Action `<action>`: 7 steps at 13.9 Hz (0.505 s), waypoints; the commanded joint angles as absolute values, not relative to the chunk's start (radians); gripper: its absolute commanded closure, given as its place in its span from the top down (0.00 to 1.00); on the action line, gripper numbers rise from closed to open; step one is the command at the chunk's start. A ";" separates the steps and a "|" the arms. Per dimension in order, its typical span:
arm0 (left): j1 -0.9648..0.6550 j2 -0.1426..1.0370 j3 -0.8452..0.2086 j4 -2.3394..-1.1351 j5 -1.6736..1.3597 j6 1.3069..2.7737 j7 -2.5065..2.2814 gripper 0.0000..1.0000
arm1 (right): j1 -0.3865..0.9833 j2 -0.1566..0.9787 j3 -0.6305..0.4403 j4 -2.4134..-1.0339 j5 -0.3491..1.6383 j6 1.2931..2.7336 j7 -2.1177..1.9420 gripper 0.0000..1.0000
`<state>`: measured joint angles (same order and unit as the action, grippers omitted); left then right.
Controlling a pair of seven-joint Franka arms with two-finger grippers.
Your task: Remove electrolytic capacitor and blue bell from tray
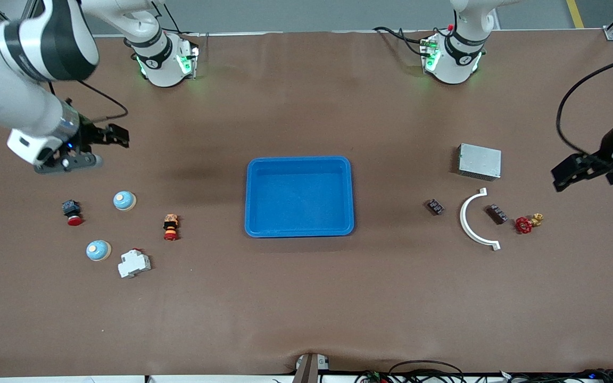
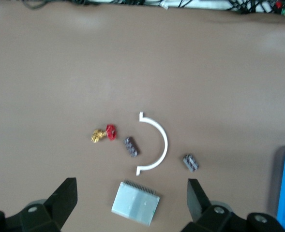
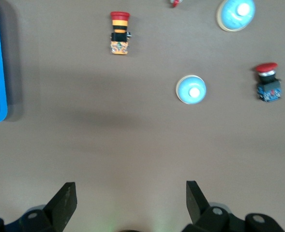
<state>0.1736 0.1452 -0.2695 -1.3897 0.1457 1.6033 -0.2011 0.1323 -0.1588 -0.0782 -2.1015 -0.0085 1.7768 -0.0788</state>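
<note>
Two blue dome bells with cream rims lie toward the right arm's end of the table, one farther from the front camera than the other. Two small dark capacitors lie toward the left arm's end, on either side of a white arc; the left wrist view shows them too. My right gripper hangs open over bare table, holding nothing. My left gripper hangs open and holds nothing, high over the table's end by a silver box.
A blue tray sits mid-table. Near the bells lie a red-capped switch, an orange-and-red button and a white breaker. Near the capacitors lie the silver box, the white arc and a red-and-brass valve.
</note>
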 commanded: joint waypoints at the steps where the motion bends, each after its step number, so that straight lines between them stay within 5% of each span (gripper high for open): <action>1: 0.054 0.031 -0.117 -1.471 0.094 1.533 -0.170 1.00 | 0.078 -0.152 -0.069 -1.971 0.006 1.725 -0.055 1.00; 5: -0.012 -0.067 -0.045 -1.546 0.052 1.496 -0.169 1.00 | 0.022 0.003 -0.071 -1.570 0.009 1.492 -0.054 1.00; 7: -0.014 -0.100 -0.032 -1.583 0.008 1.493 -0.167 1.00 | 0.018 0.003 -0.071 -1.497 -0.005 1.471 -0.055 1.00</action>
<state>-0.0007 -0.0425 -0.0600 -1.5141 0.0496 1.4901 -0.1795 0.0384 -0.0461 -0.0800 -1.6239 -0.0076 1.5260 -0.0668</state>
